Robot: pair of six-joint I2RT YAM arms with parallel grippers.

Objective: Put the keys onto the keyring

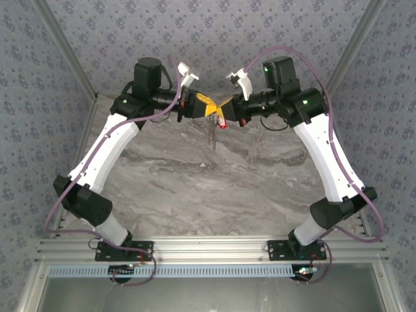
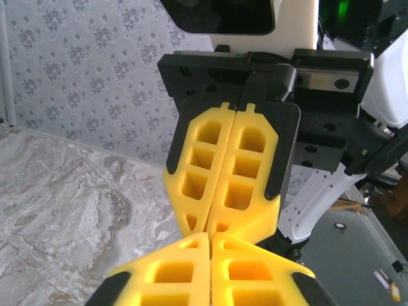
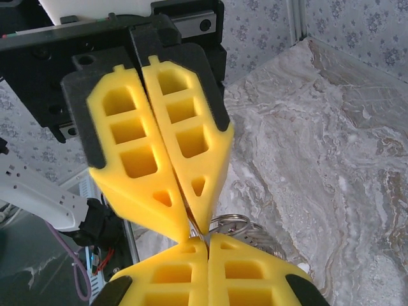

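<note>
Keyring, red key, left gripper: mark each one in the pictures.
keyring (image 3: pixel 236 221), right wrist view, on the upper curve of the metal loops.
red key (image 1: pixel 223 123), top external view, on the middle of the small red piece.
left gripper (image 2: pixel 211 241), left wrist view, midway between its closed yellow tips.

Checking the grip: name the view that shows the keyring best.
Right wrist: the keyring shows close up as metal loops beside the yellow fingertips. From the top it is a tiny dangling strand.
</note>
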